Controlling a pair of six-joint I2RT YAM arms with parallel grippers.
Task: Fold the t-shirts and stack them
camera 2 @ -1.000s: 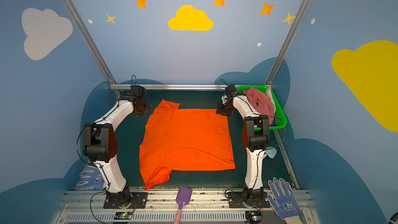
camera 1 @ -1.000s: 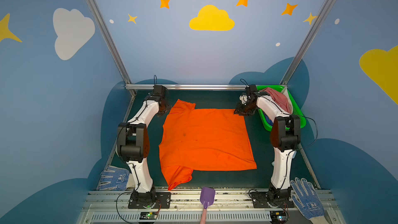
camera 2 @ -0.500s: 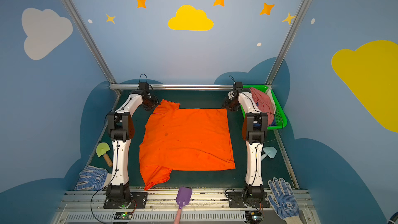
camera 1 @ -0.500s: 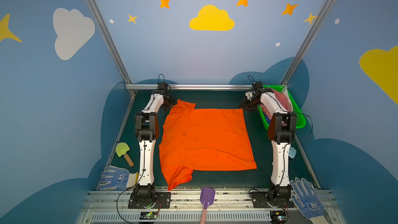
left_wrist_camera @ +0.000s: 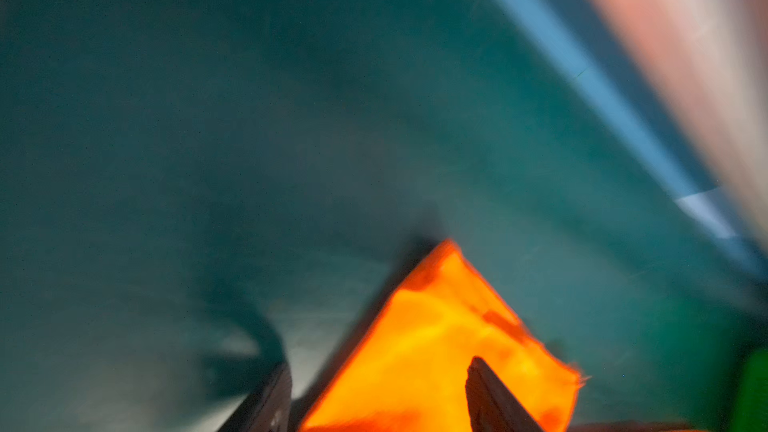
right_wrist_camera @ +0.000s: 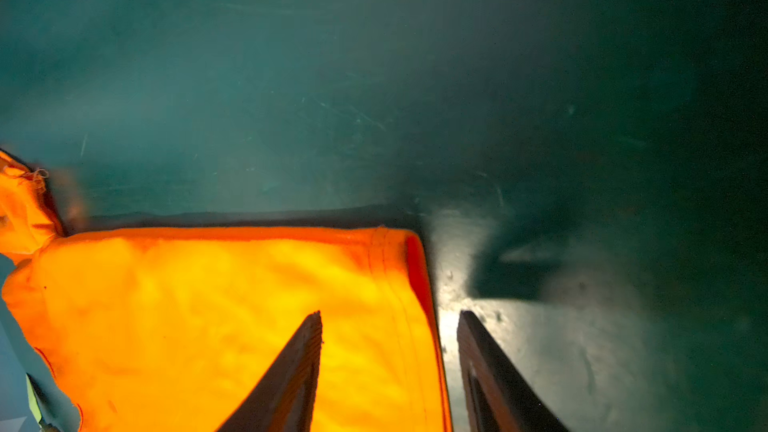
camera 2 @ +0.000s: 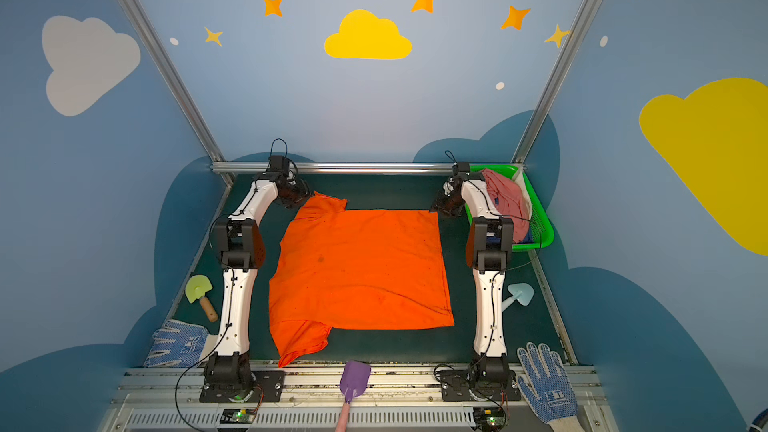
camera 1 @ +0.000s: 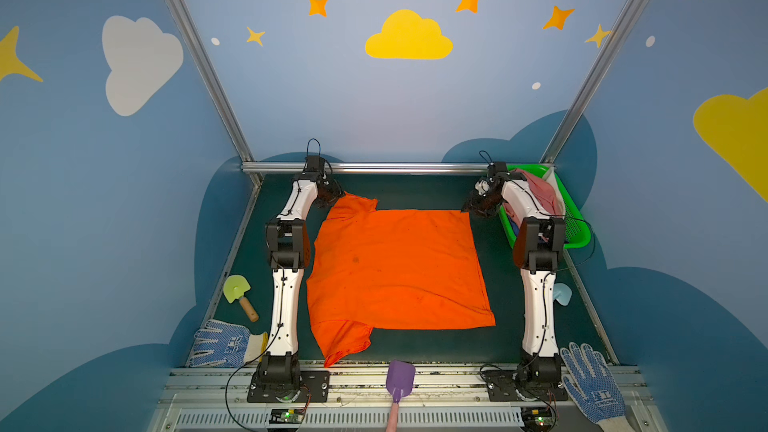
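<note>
Well, the fingers (left_wrist_camera: 490, 396) of my left gripper (left_wrist_camera: 380, 363) stand apart with nothing clamped between them. The wrist view is smeared, but a pointed sleeve corner of the orange shirt (left_wrist_camera: 436, 347) shows in the gap, lying on the dark green mat (left_wrist_camera: 249, 139). My right gripper (right_wrist_camera: 390, 313) is likewise spread and empty. One finger (right_wrist_camera: 299, 367) hangs over the cloth and its partner over bare mat, so the shirt's seamed edge runs between them. Whether either tip touches the fabric I cannot tell.

In both top views my left gripper (camera 1: 330, 197) sits at the shirt's far left sleeve and my right gripper (camera 1: 473, 207) at its far right corner. The orange shirt (camera 1: 395, 268) lies spread flat in the middle of the mat between my two arms, with a second sleeve rumpled at its near left corner. Beyond my right arm a green basket (camera 1: 575, 226) stands at the far right, with a pink shirt (camera 1: 540, 197) heaped in it. A dotted work glove (camera 1: 220, 344) lies at the near left corner.
</note>
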